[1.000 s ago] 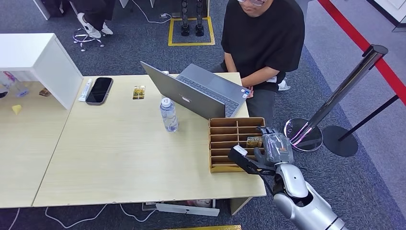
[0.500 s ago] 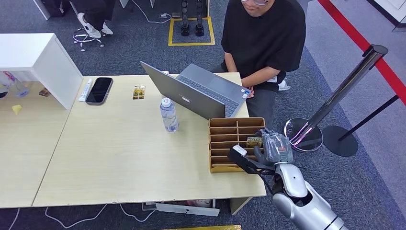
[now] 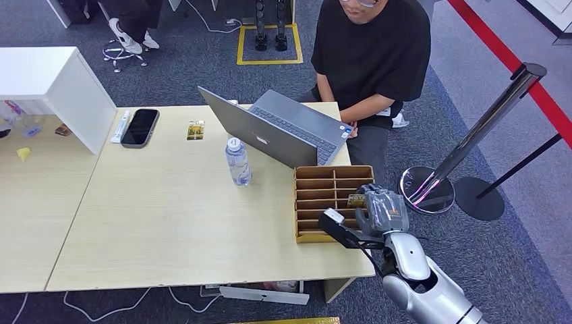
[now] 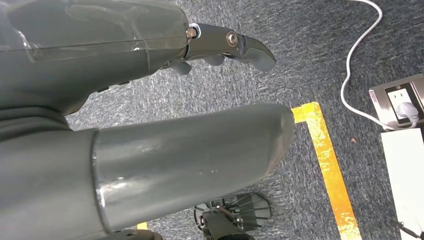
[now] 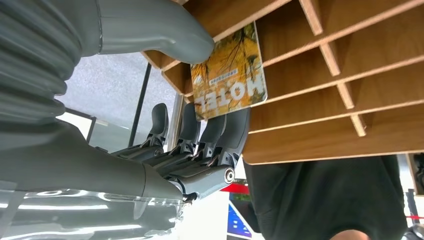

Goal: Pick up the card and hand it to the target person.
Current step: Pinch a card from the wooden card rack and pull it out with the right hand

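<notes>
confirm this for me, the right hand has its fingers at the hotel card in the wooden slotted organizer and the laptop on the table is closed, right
Not quite: the laptop is open, its keyboard visible in the head view. The rest holds: the right hand has its fingers at the hotel card in the wooden slotted organizer.

A pale wooden table (image 3: 168, 223) carries everything. At its far left lie a dark phone (image 3: 139, 127) and, just beside it, a white tube (image 3: 121, 126). A small yellow card (image 3: 195, 129) lies to the right of the phone. Near the middle stands a clear bottle (image 3: 237, 162), upright. An open grey laptop (image 3: 283, 129) sits at the far right, and a wooden rack (image 3: 324, 196) of slots sits at the near right edge.
</notes>
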Tool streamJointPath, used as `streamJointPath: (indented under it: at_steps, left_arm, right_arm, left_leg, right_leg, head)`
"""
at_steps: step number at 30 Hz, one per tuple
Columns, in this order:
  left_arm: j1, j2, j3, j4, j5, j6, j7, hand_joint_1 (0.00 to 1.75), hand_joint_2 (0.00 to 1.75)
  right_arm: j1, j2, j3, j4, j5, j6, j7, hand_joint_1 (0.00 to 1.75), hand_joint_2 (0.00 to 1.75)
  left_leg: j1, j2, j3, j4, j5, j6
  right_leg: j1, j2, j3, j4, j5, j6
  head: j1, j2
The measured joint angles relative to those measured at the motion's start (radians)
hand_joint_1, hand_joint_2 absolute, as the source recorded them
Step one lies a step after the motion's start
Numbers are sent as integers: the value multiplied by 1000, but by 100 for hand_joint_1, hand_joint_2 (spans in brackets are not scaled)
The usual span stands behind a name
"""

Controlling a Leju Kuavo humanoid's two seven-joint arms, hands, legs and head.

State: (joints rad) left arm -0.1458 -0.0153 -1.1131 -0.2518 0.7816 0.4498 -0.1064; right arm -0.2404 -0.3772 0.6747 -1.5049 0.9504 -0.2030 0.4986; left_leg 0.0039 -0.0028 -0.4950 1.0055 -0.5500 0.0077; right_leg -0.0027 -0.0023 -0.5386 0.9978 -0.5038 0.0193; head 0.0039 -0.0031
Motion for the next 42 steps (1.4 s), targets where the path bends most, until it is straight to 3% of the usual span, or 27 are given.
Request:
streamJointPath:
  at_steps: [4, 9, 26, 42]
  left_arm:
    - [-1, 0, 0, 0, -3, 0, 0, 0, 0]
    - [-2, 0, 0, 0, -6, 0, 1, 0, 0]
    - [-6, 0, 0, 0, -9, 0, 3, 0, 0]
    - [-5, 0, 0, 0, -9, 0, 0, 0, 0]
  right_arm:
    - [-2, 1, 8, 3, 3, 3, 0, 118, 175]
    - [-8, 4, 13, 10, 5, 4, -2, 131, 175]
    - [-14, 10, 14, 24, 6, -8, -5, 143, 175]
    - [-15, 9, 15, -2, 17, -35, 4, 138, 175]
  left_leg:
    - [0, 0, 0, 0, 0, 0]
    - [0, 0, 0, 0, 0, 0]
    - [0, 0, 1, 0, 0, 0]
    - [0, 0, 1, 0, 0, 0]
  right_leg:
    - [0, 0, 0, 0, 0, 0]
    - [0, 0, 0, 0, 0, 0]
    - [0, 0, 0, 0, 0, 0]
    - [0, 0, 0, 0, 0, 0]
  head:
    - [0, 0]
    - [0, 0]
    - [0, 0]
    - [0, 0]
